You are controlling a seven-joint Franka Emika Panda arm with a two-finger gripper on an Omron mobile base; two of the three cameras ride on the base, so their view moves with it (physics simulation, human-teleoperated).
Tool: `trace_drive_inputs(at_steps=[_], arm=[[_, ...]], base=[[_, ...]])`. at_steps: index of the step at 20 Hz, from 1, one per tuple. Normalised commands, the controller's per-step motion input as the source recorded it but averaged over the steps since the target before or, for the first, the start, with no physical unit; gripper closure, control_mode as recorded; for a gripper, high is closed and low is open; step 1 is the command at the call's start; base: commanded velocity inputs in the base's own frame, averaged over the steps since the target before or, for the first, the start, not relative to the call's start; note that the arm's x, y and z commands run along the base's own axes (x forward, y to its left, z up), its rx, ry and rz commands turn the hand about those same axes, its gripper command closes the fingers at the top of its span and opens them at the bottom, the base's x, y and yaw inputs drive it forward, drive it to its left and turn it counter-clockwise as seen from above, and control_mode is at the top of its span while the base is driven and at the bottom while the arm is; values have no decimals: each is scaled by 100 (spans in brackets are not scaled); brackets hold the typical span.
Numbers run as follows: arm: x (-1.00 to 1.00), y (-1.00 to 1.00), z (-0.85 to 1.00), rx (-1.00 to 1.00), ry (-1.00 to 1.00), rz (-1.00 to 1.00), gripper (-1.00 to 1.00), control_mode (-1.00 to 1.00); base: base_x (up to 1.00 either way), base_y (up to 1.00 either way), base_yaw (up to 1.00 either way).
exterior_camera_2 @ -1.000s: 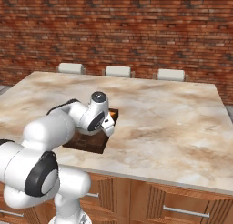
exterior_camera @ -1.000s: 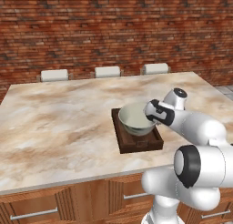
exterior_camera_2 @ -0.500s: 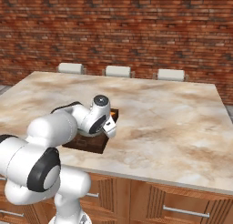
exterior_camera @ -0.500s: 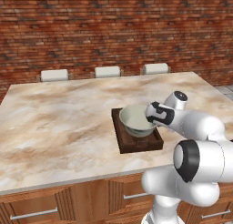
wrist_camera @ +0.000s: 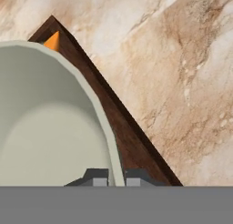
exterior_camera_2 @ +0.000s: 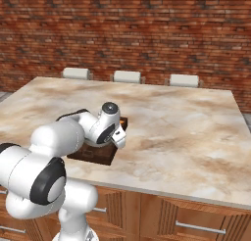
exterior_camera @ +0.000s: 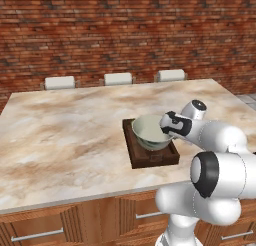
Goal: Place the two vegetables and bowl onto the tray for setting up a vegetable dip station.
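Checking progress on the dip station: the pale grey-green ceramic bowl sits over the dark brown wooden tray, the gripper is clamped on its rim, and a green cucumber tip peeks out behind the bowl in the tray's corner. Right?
Not quite. The tip peeking out behind the pale grey-green ceramic bowl in the corner of the dark brown wooden tray is orange: it is the tapered carrot, as the hand view shows. The rest holds: the gripper is clamped on the bowl's rim over the tray.

A red brick wall [exterior_camera: 125,30] is seen behind a marble counter [exterior_camera: 65,135]. Three pale chair backs [exterior_camera: 118,78] are lined along its far edge; wooden drawers [exterior_camera: 40,230] are set below.
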Motion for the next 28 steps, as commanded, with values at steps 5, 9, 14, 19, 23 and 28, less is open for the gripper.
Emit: trace_drive_inputs(at_steps=[5,9,14,19,23,28], arm=[[0,0,0,0,0,0,-100,-100],[0,0,0,0,0,0,-100,-100],[0,0,7,0,0,0,-100,-100],[-22,0,45,0,-3,0,-100,-100],[-32,0,50,0,-1,0,-100,-100],[-45,0,49,0,0,0,-100,-100]], base=[[0,0,0],[0,0,0],[0,0,0],[0,0,0],[0,0,0],[0,0,0]])
